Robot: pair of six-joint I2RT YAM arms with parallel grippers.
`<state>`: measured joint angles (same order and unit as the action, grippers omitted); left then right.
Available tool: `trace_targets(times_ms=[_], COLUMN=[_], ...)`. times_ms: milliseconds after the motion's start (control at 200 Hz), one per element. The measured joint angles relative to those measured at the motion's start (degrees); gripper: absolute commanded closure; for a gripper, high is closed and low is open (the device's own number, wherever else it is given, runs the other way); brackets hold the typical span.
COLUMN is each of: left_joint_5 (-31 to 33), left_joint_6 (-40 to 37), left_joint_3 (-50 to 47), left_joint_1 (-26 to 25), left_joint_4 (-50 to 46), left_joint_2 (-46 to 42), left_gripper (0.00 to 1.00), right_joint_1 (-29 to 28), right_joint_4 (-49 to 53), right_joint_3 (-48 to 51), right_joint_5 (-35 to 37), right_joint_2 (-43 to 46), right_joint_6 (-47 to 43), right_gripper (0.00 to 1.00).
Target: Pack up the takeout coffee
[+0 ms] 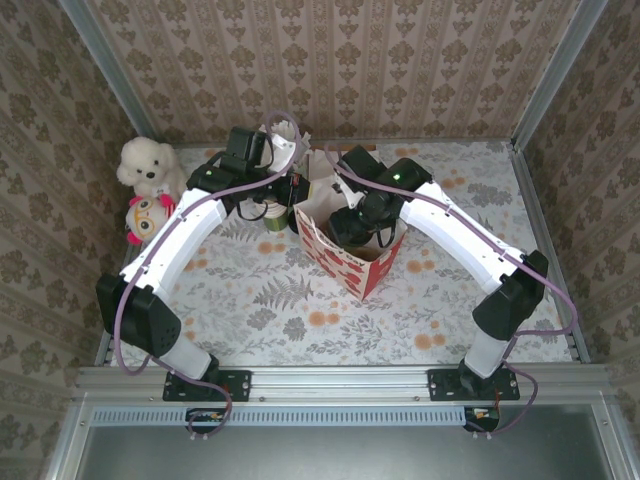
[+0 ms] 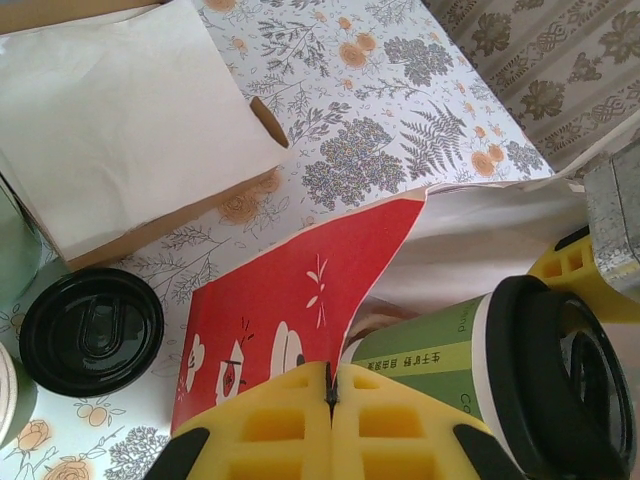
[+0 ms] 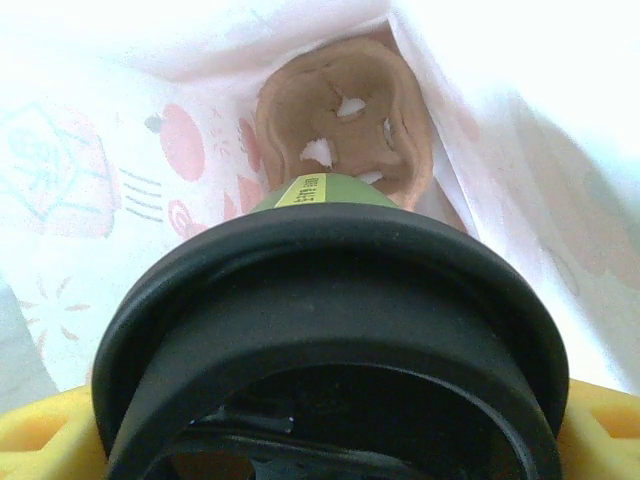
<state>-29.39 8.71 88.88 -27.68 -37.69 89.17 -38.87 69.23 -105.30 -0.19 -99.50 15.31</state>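
Inside the mouth of the red paper bag [image 1: 352,262], the right gripper [image 1: 360,224] is clamped, jaws wide, around the green coffee cup [image 2: 425,352], whose black lid [image 3: 330,290] is on. The cup hangs above the brown cardboard base [image 3: 340,110] and looks not yet set down. The left gripper [image 2: 330,398] is pinched together on the bag's red rim, holding the mouth apart. To do this well, lower the cup straight and upright, hold the rim clear of the lid, and release only once the cup stands on the base. Counted: one bag, one lidded cup, a second green cup and one black lid [image 2: 90,330] on the tabletop [image 2: 400,90], and two plush toys, a white dog [image 1: 145,163] and a pink-trimmed doll [image 1: 146,216].
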Motion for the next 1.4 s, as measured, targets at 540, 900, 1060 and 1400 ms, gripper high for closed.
trace_targets(times_ms=[540, 900, 1060, 1400], left_joint_5=[-1.6, -2.5, -2.6, -2.8], left_joint_6=[-1.0, -1.0, -1.0, -0.9], left_joint_3=[0.0, 0.0, 0.0, 0.0], left_joint_1=[2.2, 2.7, 2.7, 2.7], left_joint_4=[0.9, 0.9, 0.9, 0.9], left_joint_2=[0.0, 0.4, 0.8, 0.9], left_gripper=[1.0, 1.0, 1.0, 1.0], right_joint_1=[0.0, 0.2, 0.4, 0.5], right_joint_4=[8.8, 8.4, 7.3, 5.6], right_joint_3=[-0.4, 1.5, 3.0, 4.8], right_joint_5=[1.2, 1.0, 0.6, 1.6], right_joint_2=[-5.1, -6.4, -7.0, -7.0], right_joint_6=[-5.7, -9.3, -9.7, -9.6], right_gripper=[0.7, 0.7, 0.71, 0.71])
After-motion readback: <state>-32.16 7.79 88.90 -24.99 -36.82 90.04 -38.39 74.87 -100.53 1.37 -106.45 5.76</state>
